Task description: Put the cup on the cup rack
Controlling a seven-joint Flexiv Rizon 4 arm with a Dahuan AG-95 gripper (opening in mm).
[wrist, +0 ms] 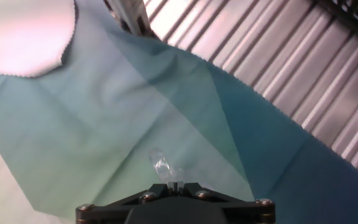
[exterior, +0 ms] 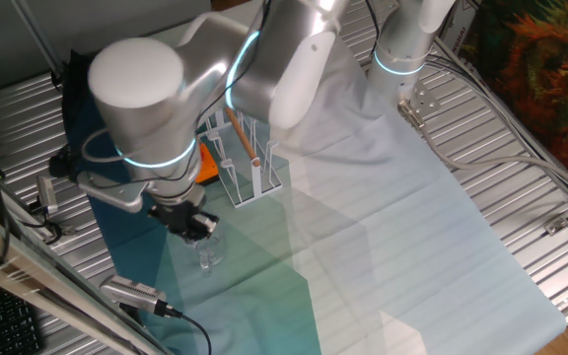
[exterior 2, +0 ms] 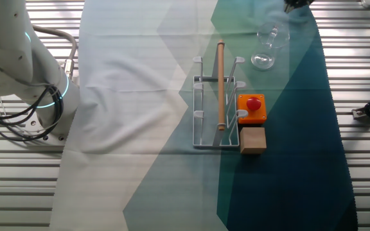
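The cup (exterior: 208, 255) is a small clear glass mug, standing upright on the teal part of the cloth, also seen in the other fixed view (exterior 2: 266, 49). My gripper (exterior: 196, 228) sits directly above it, and its jaws are nearly together and empty. In the hand view the gripper (wrist: 174, 184) shows only a thin slit between its fingers, with the cup (wrist: 161, 166) just ahead of them. The cup rack (exterior 2: 216, 109) is white with thin upright pegs and stands at mid-cloth (exterior: 250, 170), a short way from the cup. A wooden rod (exterior 2: 221, 83) lies along the rack.
An orange box with a red button (exterior 2: 252, 108) and a wooden block (exterior 2: 252, 140) sit against the rack's side. A small camera (exterior: 136, 294) and cables lie on the slatted metal table (exterior: 521, 148) near the cloth's edge. The arm's base (exterior 2: 18, 77) stands beside the cloth.
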